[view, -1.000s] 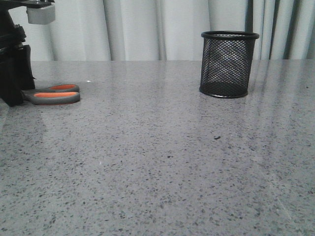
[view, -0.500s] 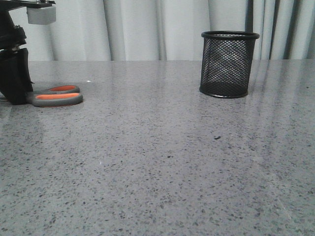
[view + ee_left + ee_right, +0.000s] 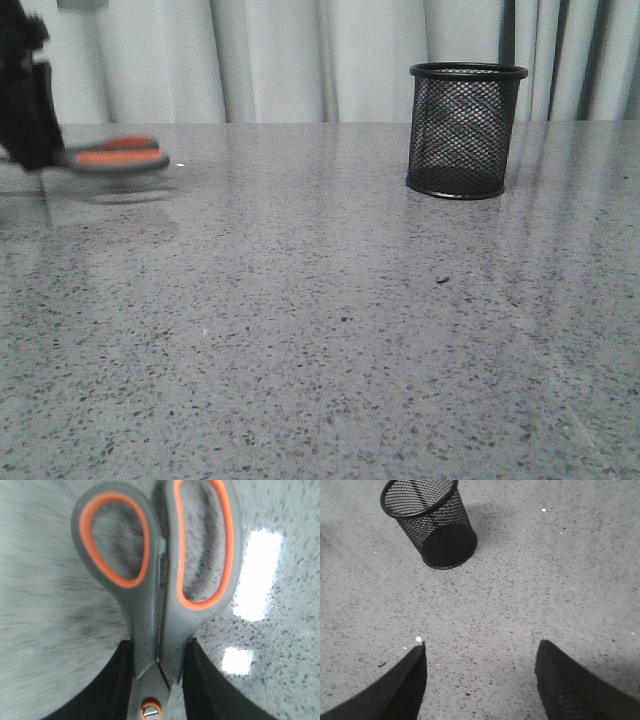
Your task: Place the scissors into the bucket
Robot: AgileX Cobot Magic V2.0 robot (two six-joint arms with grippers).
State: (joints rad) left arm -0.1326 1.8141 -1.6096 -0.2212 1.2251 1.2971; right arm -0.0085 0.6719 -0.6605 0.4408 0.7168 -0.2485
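At far left of the front view, left gripper (image 3: 40, 155) clamped on the scissors (image 3: 115, 157) just above the pivot screw, one black pad against each side of the neck. Scissors lifted off the bench (image 3: 330, 330), handles pointing toward the middle, slightly blurred. Far to the right, near the curtain (image 3: 270, 60), bucket (image 3: 466, 130) standing upright. Right gripper (image 3: 481, 667) hanging above bare bench, fingers (image 3: 410, 680) spread wide, holding nothing.

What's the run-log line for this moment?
left gripper: shut on scissors, lifted | right gripper: open, idle | bucket: upright, empty
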